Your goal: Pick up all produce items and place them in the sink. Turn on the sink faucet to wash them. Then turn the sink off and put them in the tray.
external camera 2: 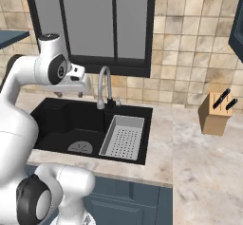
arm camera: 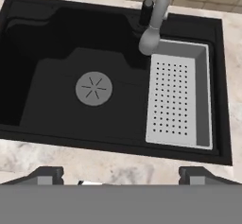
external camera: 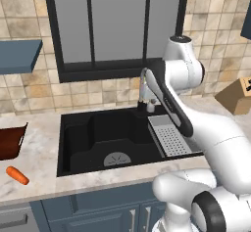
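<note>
The carrot [external camera: 17,175] lies on the marble counter [external camera: 39,148] left of the sink [external camera: 81,143], near the front edge, with its thicker end toward the left and back; it touches nothing else and sits well apart from the arm; just behind it, at the left border of the left base view, stands the reddish-brown tray [external camera: 11,142], partly cut off by the frame. The sink is a black basin set into the counter, with a round grey drain disc [arm camera: 94,89] on its floor; a light grey perforated drainer basket [arm camera: 177,100] rests in its right part. The silver faucet [external camera 2: 105,87] rises from a dark base behind the basin, and its arched spout ends above the back edge of the drainer basket, as the hand view shows. The gripper [arm camera: 120,173] hangs high above the front of the sink, looking down into it; its two dark fingertips [arm camera: 45,175] stand far apart at the bottom of the hand view, spread wide and holding nothing. In the right base view the hand [external camera 2: 71,84] sits above the left half of the basin, left of the faucet. A wooden knife block [external camera 2: 216,112] stands on the counter well to the right; a dark-framed window [external camera 2: 95,24] fills the tiled wall behind.
</note>
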Tool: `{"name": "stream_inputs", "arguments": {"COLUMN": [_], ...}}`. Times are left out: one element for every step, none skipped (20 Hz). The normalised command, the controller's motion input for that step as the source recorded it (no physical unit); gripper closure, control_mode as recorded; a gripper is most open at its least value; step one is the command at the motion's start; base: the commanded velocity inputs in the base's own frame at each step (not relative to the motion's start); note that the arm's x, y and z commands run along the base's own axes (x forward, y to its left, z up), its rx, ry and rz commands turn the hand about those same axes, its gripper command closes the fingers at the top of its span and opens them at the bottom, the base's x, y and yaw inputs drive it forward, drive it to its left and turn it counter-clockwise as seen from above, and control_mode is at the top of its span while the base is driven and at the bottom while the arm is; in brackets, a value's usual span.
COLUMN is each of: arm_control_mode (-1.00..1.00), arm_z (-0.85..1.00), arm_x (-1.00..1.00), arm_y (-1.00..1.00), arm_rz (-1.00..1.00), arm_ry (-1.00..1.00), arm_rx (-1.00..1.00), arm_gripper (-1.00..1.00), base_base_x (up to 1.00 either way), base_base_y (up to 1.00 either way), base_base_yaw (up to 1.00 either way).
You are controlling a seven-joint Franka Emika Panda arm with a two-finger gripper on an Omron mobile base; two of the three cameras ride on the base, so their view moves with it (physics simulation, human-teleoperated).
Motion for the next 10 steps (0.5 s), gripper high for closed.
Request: {"name": "stream_inputs", "arguments": {"arm_control_mode": [-1.0,-1.0,-1.0,-1.0,-1.0,-1.0,-1.0,-1.0,-1.0,-1.0], "arm_z": [0.0,0.0,0.0,-0.02,-0.01,-0.02,-0.04,-0.08,-0.06,-0.09], "arm_x": [-0.22,-0.22,-0.21,-0.15,-0.14,-0.12,-0.12,-0.17,-0.13,-0.06], "arm_y": [0.8,0.86,0.82,0.87,0.81,0.91,0.92,0.87,0.84,0.85], "arm_rz": [0.02,0.02,0.03,0.03,0.04,0.03,0.03,0.04,0.04,0.03], "arm_ry": [0.0,0.0,0.0,0.0,0.0,0.01,0.02,0.01,0.02,0.04], "arm_rx": [-0.05,-0.03,-0.02,-0.02,-0.01,-0.03,-0.04,-0.03,-0.02,-0.03], "arm_gripper": [-1.0,-1.0,-1.0,-1.0,-1.0,-1.0,-1.0,-1.0,-1.0,-1.0], "base_base_x": [0.0,0.0,0.0,0.0,0.0,0.0,0.0,0.0,0.0,0.0], "base_base_y": [0.0,0.0,0.0,0.0,0.0,0.0,0.0,0.0,0.0,0.0], "base_base_yaw": [0.0,0.0,0.0,0.0,0.0,0.0,0.0,0.0,0.0,0.0]}}
